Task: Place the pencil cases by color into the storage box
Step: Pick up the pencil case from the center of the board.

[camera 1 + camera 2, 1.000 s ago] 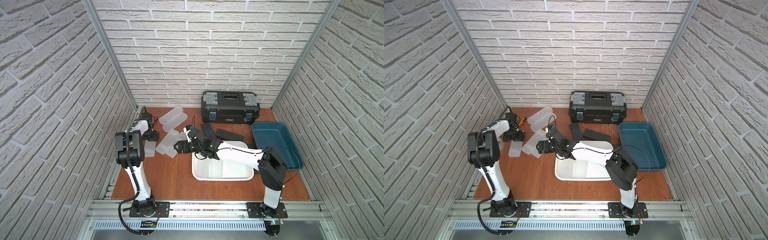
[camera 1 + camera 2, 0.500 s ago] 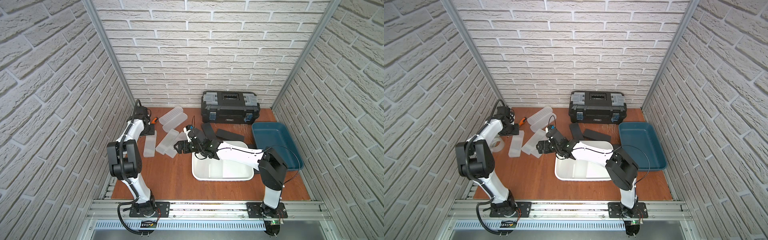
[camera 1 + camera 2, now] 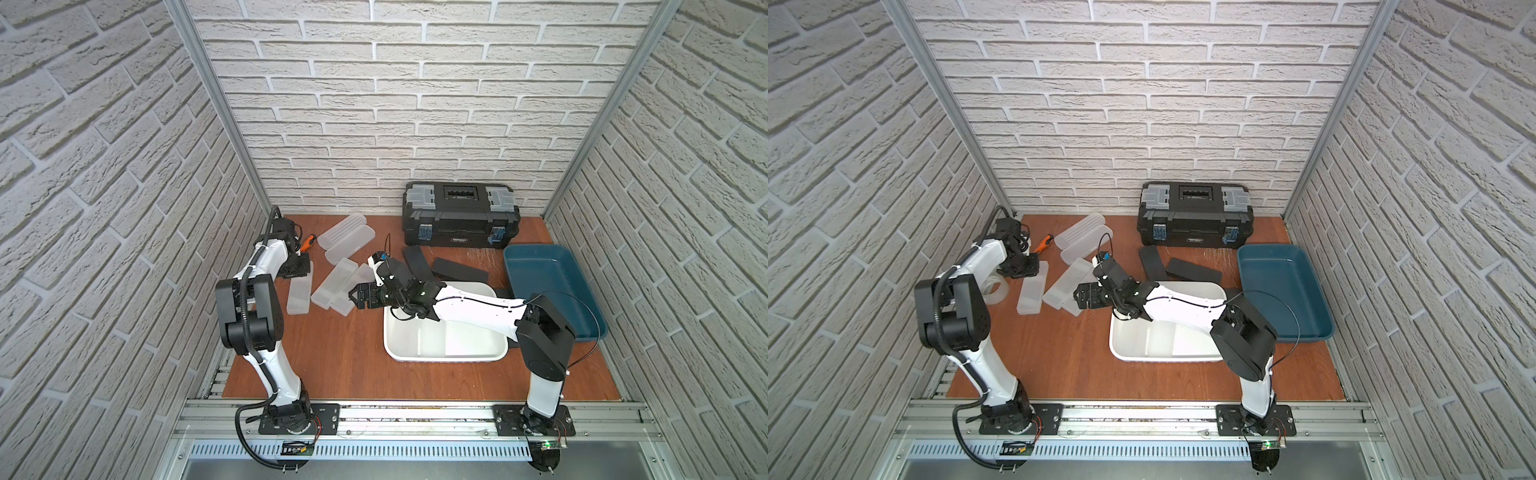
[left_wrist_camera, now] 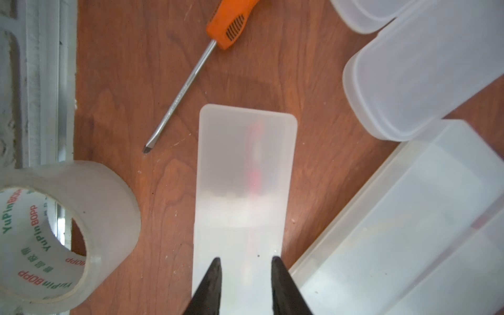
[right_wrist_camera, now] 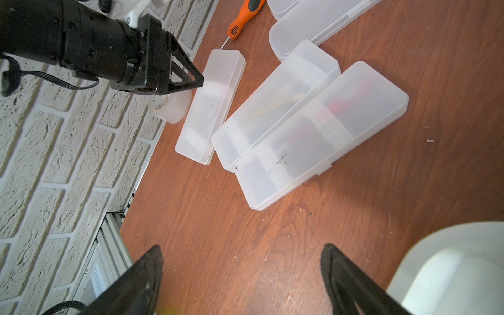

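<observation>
Several frosted white pencil cases lie at the table's left. The leftmost case (image 3: pixel 299 293) (image 4: pixel 245 163) (image 5: pixel 215 90) lies under my left gripper (image 3: pixel 297 269) (image 4: pixel 245 260) (image 5: pixel 200 80), which is partly open. Its tips hang close together over the case's top, not around its sides. Two more cases (image 3: pixel 332 282) (image 5: pixel 275 109) lie beside it, and two (image 3: pixel 347 237) further back. Two black cases (image 3: pixel 415 257) (image 3: pixel 459 269) lie behind the white storage box (image 3: pixel 449 358) (image 5: pixel 450 267). My right gripper (image 3: pixel 353 296) (image 5: pixel 241 251) hangs open and empty over bare wood between box and cases.
An orange-handled screwdriver (image 3: pixel 307 241) (image 4: pixel 229 21) and a clear tape roll (image 3: pixel 994 286) (image 4: pixel 68 218) lie by the left wall. A black toolbox (image 3: pixel 461 220) stands at the back. A blue tray (image 3: pixel 552 291) sits at the right.
My left gripper has gone from open to partly open, and its arm has shifted by the leftmost case. The right arm and all the cases have stayed where they were.
</observation>
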Controlling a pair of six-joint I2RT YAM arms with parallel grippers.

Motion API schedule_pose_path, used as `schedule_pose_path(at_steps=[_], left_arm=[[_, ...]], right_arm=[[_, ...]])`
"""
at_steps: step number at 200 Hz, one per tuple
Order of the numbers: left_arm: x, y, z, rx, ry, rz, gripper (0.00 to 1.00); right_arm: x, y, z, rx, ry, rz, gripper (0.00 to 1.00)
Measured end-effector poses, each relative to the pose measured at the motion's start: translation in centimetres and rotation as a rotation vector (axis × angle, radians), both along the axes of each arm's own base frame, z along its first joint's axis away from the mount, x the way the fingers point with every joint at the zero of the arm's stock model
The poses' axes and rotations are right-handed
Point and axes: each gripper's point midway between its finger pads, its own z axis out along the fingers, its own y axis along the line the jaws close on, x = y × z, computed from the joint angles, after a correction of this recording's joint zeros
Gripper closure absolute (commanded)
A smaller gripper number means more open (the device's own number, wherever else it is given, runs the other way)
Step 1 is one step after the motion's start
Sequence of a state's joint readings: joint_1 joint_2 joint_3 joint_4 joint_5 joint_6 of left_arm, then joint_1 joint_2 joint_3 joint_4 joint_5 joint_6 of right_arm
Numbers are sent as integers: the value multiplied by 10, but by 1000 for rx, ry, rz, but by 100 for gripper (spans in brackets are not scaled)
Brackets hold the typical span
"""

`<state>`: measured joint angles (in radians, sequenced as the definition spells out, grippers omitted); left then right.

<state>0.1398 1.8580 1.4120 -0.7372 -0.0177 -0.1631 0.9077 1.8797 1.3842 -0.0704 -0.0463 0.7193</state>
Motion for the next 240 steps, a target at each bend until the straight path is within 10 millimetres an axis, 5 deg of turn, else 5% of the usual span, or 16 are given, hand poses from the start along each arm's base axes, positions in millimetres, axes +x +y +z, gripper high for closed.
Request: schedule_pose_path(at_steps=[53,168,209,224,240], left_arm=[[-9,9,-30,-9,80,23,72],[6,17,-38,-62,73,39,82],[13,18,-33,-60,48,30,69],[11,18,-32,-54,42,31,49],[4,17,-32,-50,48,36,39]], right_arm=[[1,1,1,6,-3,-1,9],[0,1,1,12,-3,2,10],[0,1,1,10,-4,2,10],[0,1,1,10,-6,3,10],[0,1,1,9,-6,3,10]])
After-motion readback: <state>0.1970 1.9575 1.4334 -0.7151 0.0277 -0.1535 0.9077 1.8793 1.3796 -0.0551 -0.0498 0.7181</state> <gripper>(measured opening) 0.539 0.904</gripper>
